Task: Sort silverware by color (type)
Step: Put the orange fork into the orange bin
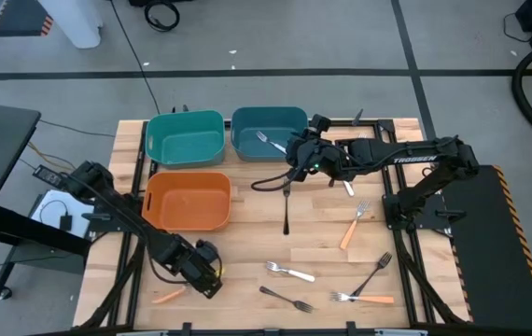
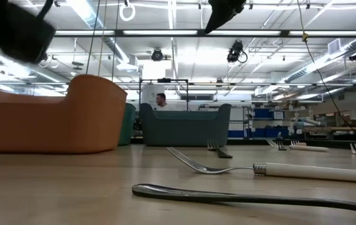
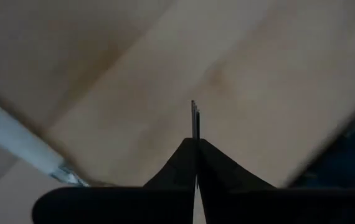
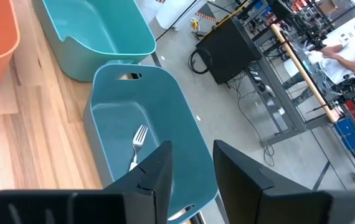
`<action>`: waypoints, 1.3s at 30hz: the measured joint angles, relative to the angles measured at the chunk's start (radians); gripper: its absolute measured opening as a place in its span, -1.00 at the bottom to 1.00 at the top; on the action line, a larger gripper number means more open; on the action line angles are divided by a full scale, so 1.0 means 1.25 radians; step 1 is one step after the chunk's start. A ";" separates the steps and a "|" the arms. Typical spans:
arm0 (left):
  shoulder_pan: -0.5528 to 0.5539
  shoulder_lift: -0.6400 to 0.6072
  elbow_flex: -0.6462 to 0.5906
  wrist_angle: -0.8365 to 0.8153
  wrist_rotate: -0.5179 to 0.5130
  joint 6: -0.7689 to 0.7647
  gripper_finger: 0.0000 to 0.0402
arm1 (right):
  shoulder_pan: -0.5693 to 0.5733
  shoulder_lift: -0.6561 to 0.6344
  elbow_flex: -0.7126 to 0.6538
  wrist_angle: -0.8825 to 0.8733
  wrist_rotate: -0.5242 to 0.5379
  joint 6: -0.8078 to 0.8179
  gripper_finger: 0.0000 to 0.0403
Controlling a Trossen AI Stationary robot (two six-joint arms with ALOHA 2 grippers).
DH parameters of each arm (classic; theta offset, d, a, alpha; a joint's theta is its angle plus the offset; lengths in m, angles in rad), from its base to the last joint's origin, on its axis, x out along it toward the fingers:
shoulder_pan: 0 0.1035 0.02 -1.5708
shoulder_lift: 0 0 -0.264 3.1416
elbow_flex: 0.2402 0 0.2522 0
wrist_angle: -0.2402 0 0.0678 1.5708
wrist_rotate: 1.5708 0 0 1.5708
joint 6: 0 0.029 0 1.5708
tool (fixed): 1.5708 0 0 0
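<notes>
Left gripper (image 1: 212,280) low at lower left of frame, fingers pressed together on tabletop (image 1: 247,233) beside orange-handled fork (image 1: 169,295); thin fork visibly pinched.

Right gripper (image 1: 296,152) hovers at blue-grey bin (image 1: 271,135) rim, upper centre, jaws spread, empty; likely just-released pose, silver fork (image 1: 270,142) lying inside.

Remaining forks scattered lower right; black fork (image 1: 286,210) centre.

The high view looks down at a slant on the whole bench (image 1: 247,233). The low view sits at bench level, facing the orange bin (image 2: 53,115), which both share. The wrist views look closely past their tools.
</notes>
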 joint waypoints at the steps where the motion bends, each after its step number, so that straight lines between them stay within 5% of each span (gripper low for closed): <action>1: 0.004 -0.005 0.027 -0.039 -0.005 0.018 -0.95 | 0.001 0.000 0.000 0.000 0.000 -0.001 -0.38; 11: 0.070 -0.007 0.385 -0.590 -0.197 0.184 -0.95 | 0.027 0.000 0.000 0.000 0.000 -0.031 -0.38; 16: 0.159 -0.008 0.473 -0.759 -0.279 0.294 -0.94 | 0.033 0.000 0.000 0.000 0.000 -0.046 -0.38; 21: 0.285 -0.008 0.473 -0.797 -0.295 0.469 -0.93 | 0.019 0.000 0.000 0.000 0.000 -0.045 -0.38; 28: 0.432 -0.007 0.398 -0.689 -0.275 0.691 -0.93 | -0.027 0.000 0.000 0.000 -0.005 -0.045 -0.38; 39: 0.545 -0.007 0.214 -0.618 -0.210 0.827 -0.92 | -0.132 0.000 0.000 -0.024 -0.022 -0.034 -0.38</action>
